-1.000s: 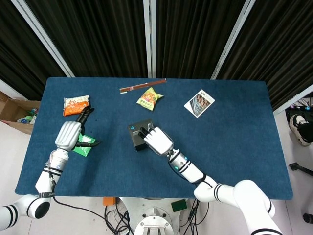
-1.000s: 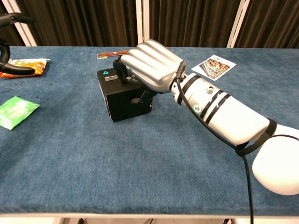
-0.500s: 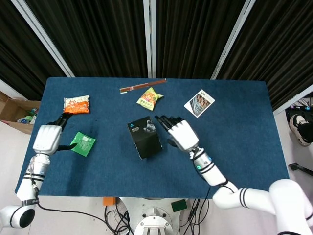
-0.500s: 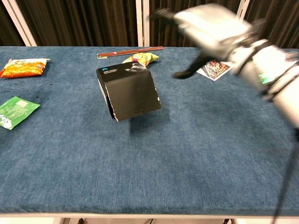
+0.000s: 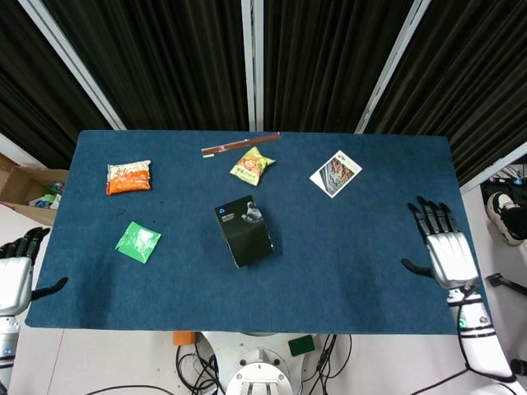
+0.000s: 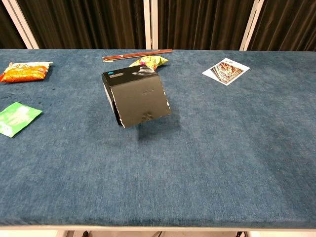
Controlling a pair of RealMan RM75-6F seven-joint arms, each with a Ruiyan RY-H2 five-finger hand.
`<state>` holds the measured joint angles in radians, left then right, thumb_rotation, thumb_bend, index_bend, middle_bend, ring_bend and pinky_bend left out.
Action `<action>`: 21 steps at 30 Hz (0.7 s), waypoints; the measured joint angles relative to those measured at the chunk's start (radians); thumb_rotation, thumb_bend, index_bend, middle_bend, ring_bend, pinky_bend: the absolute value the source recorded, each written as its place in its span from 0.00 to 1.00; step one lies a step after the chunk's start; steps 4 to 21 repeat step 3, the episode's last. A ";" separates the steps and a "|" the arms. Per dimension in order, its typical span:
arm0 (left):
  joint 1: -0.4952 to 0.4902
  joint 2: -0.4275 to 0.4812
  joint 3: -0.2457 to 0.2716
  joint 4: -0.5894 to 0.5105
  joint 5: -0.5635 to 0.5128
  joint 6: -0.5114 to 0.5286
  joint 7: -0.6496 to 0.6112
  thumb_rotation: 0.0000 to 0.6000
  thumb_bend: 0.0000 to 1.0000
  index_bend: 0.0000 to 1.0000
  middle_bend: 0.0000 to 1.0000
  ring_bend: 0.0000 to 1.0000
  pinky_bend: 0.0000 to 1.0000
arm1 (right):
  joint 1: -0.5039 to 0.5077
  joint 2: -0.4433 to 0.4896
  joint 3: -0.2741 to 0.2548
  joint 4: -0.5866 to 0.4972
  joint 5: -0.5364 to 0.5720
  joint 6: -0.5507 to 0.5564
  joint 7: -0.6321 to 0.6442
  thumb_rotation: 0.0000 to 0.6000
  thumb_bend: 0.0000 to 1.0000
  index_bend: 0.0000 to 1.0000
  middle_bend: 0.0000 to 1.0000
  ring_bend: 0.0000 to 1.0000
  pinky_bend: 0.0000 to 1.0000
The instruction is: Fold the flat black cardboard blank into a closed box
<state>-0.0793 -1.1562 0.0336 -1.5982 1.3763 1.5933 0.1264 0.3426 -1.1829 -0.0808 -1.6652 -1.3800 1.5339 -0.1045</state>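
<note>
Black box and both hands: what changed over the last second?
The right hand let go of the black box and pulled back to the table's right edge. The left hand withdrew past the left edge. Both are open. The box's front flap has sprung outward. The snack packets stayed put.

Two cameras covering one blue desk (image 5: 379, 222)

The head view is looking steeply down from above, far enough back to be taking in the whole desk, the dark curtains at the top of the frame and the floor at both sides. The chest view is sitting low and close at the near edge, angled down across the top toward the curtains. Both are sharing the black box (image 5: 244, 230) at centre, the orange packet (image 5: 128, 177) at upper left, the green packet (image 6: 15, 117) on the left and the card (image 6: 225, 70) at upper right.
</note>
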 measured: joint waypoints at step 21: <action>0.046 -0.011 0.018 -0.018 0.033 0.055 0.006 0.89 0.00 0.16 0.16 0.21 0.25 | -0.075 0.004 -0.022 0.025 -0.026 0.053 0.069 1.00 0.11 0.00 0.00 0.00 0.01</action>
